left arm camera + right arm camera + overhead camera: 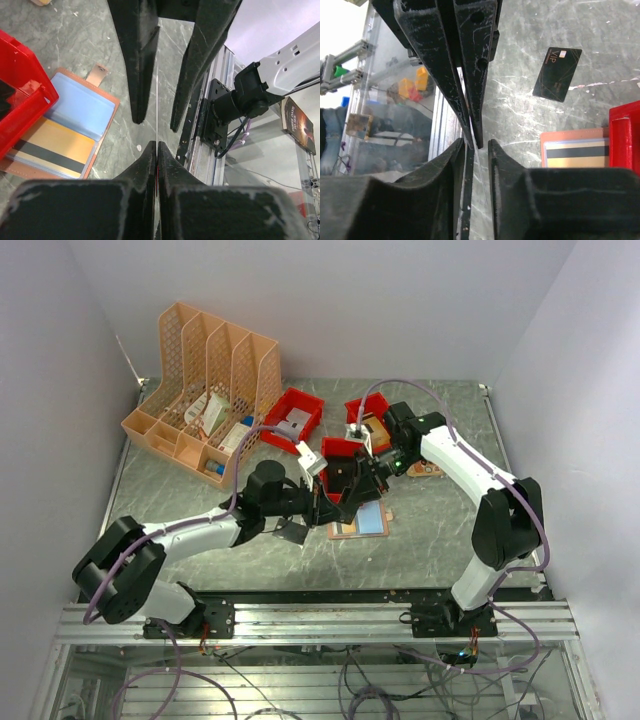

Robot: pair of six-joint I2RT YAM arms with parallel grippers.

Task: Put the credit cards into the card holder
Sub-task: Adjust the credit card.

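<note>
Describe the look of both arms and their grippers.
The left arm and right arm match: white rounded link shells, black joint housings, and a purple cable looping along each. The left gripper and right gripper are black, each with two long tapering fingers, scuffed pale at the edges.

Plain white walls [350, 300] enclose grey marbled tabletop [430, 540]; aluminium rail frame [300, 625] in front.
</note>
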